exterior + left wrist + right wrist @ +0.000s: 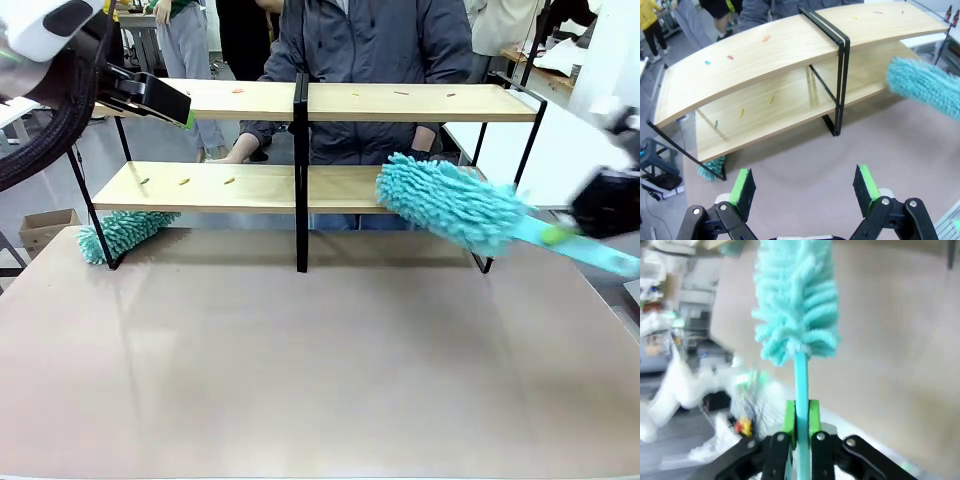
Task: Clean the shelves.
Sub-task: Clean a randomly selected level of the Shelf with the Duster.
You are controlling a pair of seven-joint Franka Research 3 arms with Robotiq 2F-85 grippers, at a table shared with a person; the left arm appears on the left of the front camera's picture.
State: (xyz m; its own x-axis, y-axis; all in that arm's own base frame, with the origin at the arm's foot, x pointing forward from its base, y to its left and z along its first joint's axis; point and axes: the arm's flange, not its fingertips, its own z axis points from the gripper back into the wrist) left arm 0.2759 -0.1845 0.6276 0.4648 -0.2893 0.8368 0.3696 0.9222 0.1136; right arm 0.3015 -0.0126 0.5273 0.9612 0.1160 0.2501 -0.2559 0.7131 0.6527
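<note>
Shelves (300, 100) stand across the far half of the beige table (320, 370), two light-wood boards on a thin black frame with a black centre upright. Small coloured bits (185, 181) are scattered on both boards, several on the left half of the lower one. Right gripper (801, 417) comes in from the table's right side, blurred in the front view; its green pads are pinched tight on the thin teal handle of a duster (450, 205). The fluffy teal head lies tilted across the front edge of the lower board's right half; whether it touches the wood cannot be told. Left gripper (805, 186) hangs in the air high at the left, near the left end of the top board and apart from it, fingers (742, 185) spread wide with nothing between them. From its wrist camera it looks down on both boards. A second duster (125, 232), also teal, lies on the table under the left end of the lower board, beside the frame leg. A person (375, 40) in a grey jacket stands close behind the shelves, one hand low behind the lower board's left half.
</note>
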